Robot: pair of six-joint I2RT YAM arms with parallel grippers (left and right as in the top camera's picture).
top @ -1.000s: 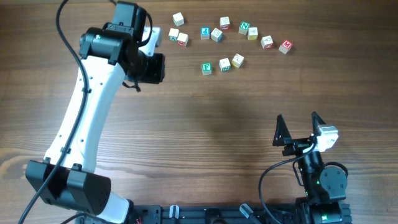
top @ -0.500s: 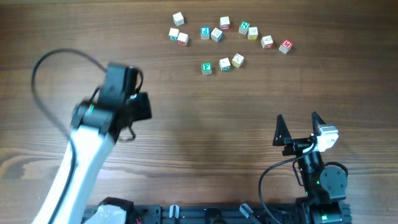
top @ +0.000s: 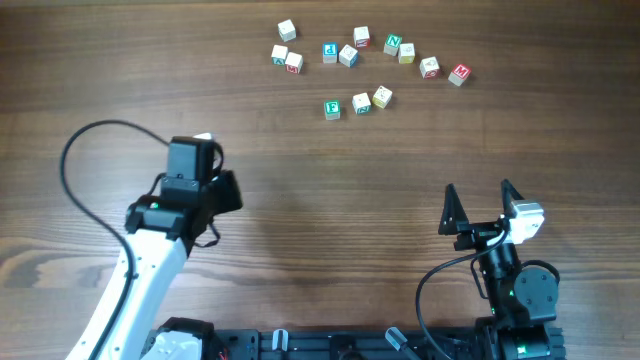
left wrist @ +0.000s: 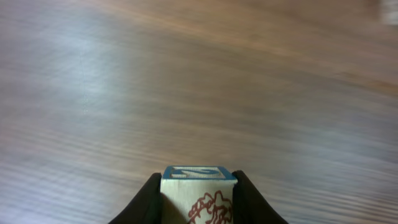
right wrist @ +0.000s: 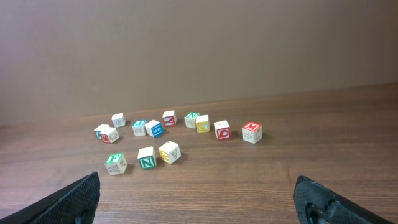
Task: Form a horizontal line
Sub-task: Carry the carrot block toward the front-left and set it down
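Observation:
My left gripper (left wrist: 198, 198) is shut on a pale wooden cube (left wrist: 199, 186) with a blue letter face on top and a red drawing on its side. It holds the cube over bare wood at the left of the table; in the overhead view the left gripper (top: 203, 140) is far from the other cubes. My right gripper (top: 477, 195) is open and empty at the near right. No touching row of three pale cubes shows. A loose row of a green F cube (top: 332, 109), a green N cube (right wrist: 147, 157) and a yellow cube (right wrist: 169, 151) lies at the far middle.
Several more letter cubes lie scattered along the far edge, from a white cube (top: 287, 30) at the left to a red-faced cube (top: 459, 73) at the right. They also show in the right wrist view, the red-faced cube (right wrist: 252, 132) among them.
My left arm has swung back from beside the far cubes toward the near left of the table, with the cube in its jaws. The right arm and the scattered cubes have not moved.

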